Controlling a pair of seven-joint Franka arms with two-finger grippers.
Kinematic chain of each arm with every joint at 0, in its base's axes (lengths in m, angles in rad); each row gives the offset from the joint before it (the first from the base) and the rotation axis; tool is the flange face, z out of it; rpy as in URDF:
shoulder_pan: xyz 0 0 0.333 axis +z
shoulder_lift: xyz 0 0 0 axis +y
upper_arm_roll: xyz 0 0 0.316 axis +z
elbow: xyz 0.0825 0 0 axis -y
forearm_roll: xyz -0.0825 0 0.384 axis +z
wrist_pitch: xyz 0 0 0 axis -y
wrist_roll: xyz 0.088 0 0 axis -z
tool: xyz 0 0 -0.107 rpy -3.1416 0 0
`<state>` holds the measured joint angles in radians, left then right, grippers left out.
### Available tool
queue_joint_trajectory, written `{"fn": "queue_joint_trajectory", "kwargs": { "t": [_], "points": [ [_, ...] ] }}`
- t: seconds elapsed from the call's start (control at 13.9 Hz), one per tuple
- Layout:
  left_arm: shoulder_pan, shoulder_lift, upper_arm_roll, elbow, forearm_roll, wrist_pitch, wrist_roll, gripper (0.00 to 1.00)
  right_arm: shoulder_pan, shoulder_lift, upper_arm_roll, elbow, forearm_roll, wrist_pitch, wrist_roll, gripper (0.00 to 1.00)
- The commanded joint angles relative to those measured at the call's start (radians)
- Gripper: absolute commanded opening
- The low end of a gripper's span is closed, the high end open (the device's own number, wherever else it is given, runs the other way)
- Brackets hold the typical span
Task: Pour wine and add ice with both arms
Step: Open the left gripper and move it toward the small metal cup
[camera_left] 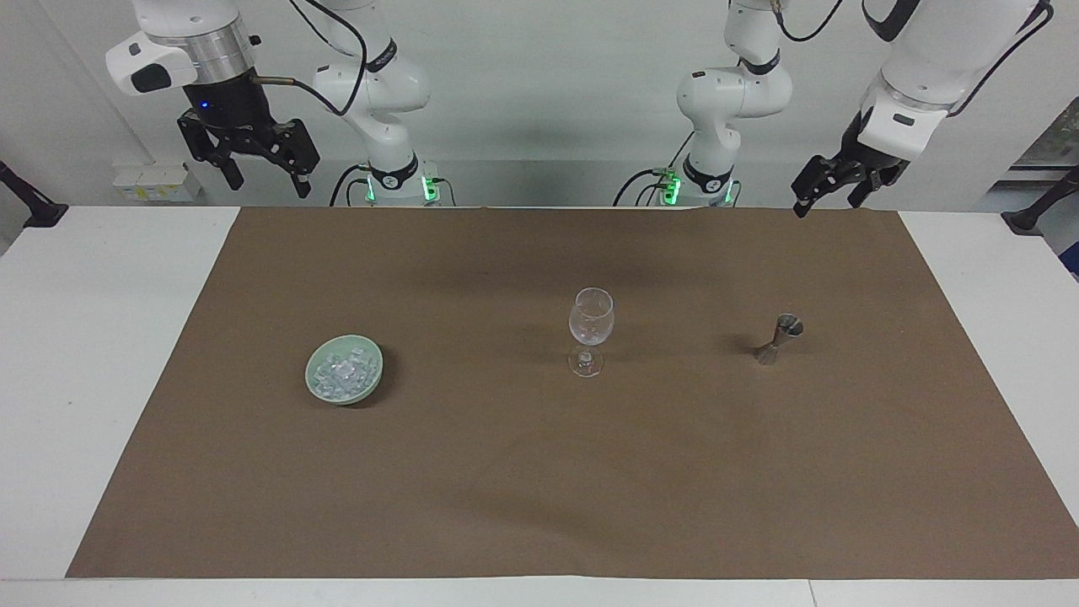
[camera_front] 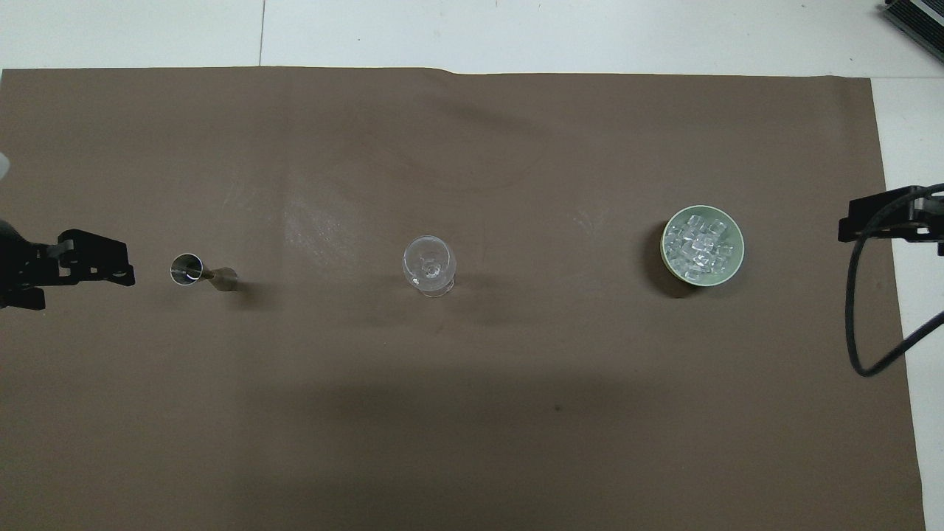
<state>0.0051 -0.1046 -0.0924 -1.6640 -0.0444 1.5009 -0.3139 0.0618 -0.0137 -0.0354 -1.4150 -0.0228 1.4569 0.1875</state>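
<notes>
While both arms hang raised over the middle of the brown mat's depth, nothing is held. Left gripper (camera_left: 830,192): fingers spread, empty, up at the left arm's end; the steel jigger (camera_left: 780,337) stands on the mat about straight below it. Right gripper (camera_left: 257,164): fingers spread, empty, at the right arm's end; the green bowl (camera_left: 344,369) of ice (camera_left: 341,371) sits about straight below it. Wine glass (camera_left: 590,330) upright between jigger and bowl, well apart from both grippers.
</notes>
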Motion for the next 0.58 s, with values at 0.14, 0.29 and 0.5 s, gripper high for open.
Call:
{"fn": "queue_joint_trajectory", "kwargs": {
  "t": [0.14,0.29,0.5],
  "points": [
    [-0.005,-0.013,0.013,-0.046,-0.023,0.028,-0.161,1.0,-0.011,-0.005,0.002,-0.012,0.027,0.016,-0.013,1.0],
    [0.001,-0.009,0.022,-0.051,-0.046,0.033,-0.243,1.0,-0.011,-0.005,0.002,-0.012,0.027,0.016,-0.013,1.0],
    [0.033,-0.006,0.049,-0.068,-0.095,0.053,-0.333,1.0,-0.011,-0.005,0.002,-0.012,0.027,0.016,-0.013,1.0]
  ]
}}
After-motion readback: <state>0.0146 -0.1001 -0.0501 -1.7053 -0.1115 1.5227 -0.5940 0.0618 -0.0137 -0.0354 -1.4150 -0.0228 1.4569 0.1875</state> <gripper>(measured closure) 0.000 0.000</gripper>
